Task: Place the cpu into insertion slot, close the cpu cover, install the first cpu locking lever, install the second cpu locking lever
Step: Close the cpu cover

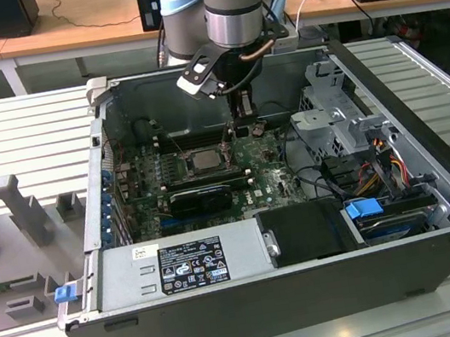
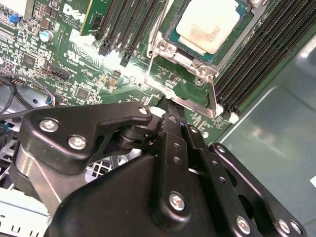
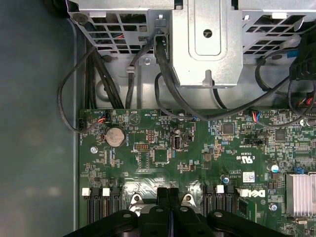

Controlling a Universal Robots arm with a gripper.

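Ribbed grey counter [image 1: 415, 67] carries an open computer case [image 1: 315, 292], with wooden desks behind it. At the exterior view's left, grey fixtures [image 1: 20, 207] stand on the counter outside the case. Inside the case lies the green board [image 1: 139, 196], and near its middle the cpu [image 1: 204, 160] sits flat in the slot [image 2: 163, 49], its pale face up and the metal frame close around it in the second wrist view [image 2: 210, 24]. Just beside the slot a thin lever [image 2: 212, 94] stands up, unlatched. To its right in the exterior view the gripper [image 1: 245, 123] hangs just above the board near the slot's edge. In the first wrist view the fingers [image 3: 162, 197] are pressed together with nothing seen between them. At the far right is the drive cage [image 1: 338, 119].

The cpu looks light, thin and stiff, with a smooth face that would slip under a flat pinch. Its underside contacts and the slot's pins are likely delicate, so it is best held by two opposite edges and kept level. The lever is probably springy wire, best taken near its free end.
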